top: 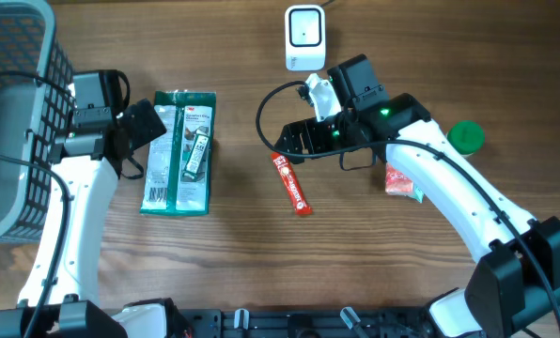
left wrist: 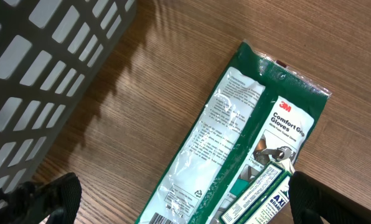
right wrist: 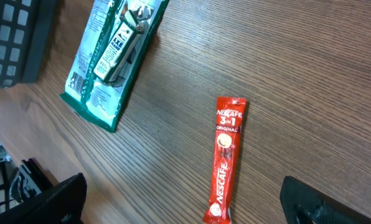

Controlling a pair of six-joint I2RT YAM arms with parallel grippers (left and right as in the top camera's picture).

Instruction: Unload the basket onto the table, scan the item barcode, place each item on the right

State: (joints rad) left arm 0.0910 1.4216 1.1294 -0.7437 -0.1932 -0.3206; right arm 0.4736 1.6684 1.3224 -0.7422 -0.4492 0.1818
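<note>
Overhead view of a wooden table point(top: 233, 253) with two robot arms. The right gripper point(top: 285, 141) hung above the table with its jaws as wide apart as they go and nothing between them. The left gripper point(top: 141, 141) was likewise fully spread and empty, poised at the near edge of a green glove packet point(top: 172, 164) beside a grey basket point(top: 17, 113).

The likeliest item to scan, a slim red Nescafé stick point(top: 291, 184), lay flat just beside the right gripper, on the side toward the robot's base and well apart from the left one, so the right arm was clearly nearer. Its long axis ran diagonally, upper end left, lower end right. In the right wrist view it sat ahead of the black fingers point(right wrist: 55, 199) and between their lines, lengthwise along the reach, so the jaws would close across its narrow width.

A white scanner point(top: 304, 38) stood at the table's far edge, beyond the right gripper. No barcode showed on the stick's upper face; it may be underneath
</note>
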